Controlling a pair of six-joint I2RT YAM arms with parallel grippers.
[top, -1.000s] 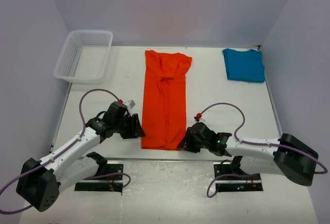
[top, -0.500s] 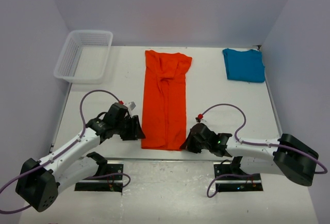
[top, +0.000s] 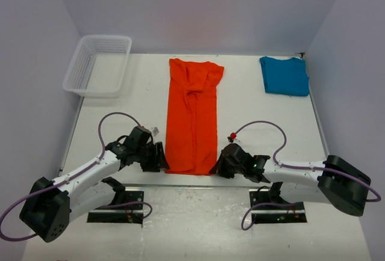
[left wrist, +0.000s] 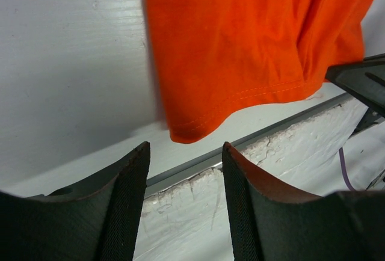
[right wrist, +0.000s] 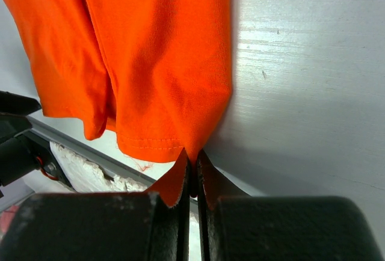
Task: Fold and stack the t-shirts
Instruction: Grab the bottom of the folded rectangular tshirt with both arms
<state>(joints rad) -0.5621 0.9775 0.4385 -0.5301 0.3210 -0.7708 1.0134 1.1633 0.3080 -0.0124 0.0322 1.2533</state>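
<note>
Orange t-shirt point(top: 192, 113): right hand point(right wrist: 191, 174) clenched on its near hem corner! Left hand point(left wrist: 184, 150) gaped at the other corner, gripping nothing; basket point(top: 98, 92) sat far-left.

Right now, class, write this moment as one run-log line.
left tool: open, short of orange shirt hem | right tool: shut on orange shirt corner | teal shirt: far right

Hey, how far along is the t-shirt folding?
Done: the teal t-shirt looks folded at far right, and the orange t-shirt is a long strip. In hand: right pincer shut on its near hem corner, left pincer open short of the other corner. Left: cross folds and stacking.
</note>
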